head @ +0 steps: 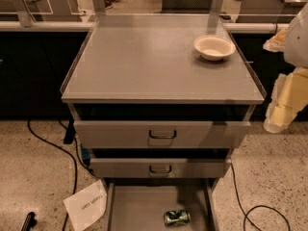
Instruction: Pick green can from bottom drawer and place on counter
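Note:
The green can (176,218) lies on its side, dented, on the floor of the open bottom drawer (137,211), near its front right. The counter (154,61) is the wide grey top of the cabinet above it. My gripper (284,102) hangs at the right edge of the view, beside the counter's right front corner and off the cabinet. It is far above and to the right of the can, and nothing shows in it.
A white bowl (214,47) sits on the counter's back right. Two grey drawers with dark handles (162,134) (160,169) stand slightly pulled out above the bottom drawer. A paper sign (86,206) and black cables (72,162) lie on the floor.

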You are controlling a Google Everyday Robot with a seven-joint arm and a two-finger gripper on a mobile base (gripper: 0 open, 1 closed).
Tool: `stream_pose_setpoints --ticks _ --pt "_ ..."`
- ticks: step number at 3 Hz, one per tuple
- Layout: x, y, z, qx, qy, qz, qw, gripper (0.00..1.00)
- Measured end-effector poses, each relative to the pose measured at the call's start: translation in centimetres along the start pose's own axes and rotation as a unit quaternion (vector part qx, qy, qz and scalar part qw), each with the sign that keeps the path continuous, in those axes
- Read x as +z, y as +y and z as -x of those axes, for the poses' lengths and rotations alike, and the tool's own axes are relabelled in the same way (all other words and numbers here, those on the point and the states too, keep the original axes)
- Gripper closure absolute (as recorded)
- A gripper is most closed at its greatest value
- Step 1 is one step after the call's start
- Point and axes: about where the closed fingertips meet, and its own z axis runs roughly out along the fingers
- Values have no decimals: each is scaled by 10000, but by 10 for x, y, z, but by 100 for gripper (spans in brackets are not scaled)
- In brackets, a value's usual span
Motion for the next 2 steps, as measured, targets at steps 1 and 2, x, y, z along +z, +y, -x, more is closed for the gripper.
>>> stream_pose_setpoints --ticks 1,2 --pt "0 0 0 0 0 0 10000 0" --pt "4 4 1 -76 -46 -107 9999 0"
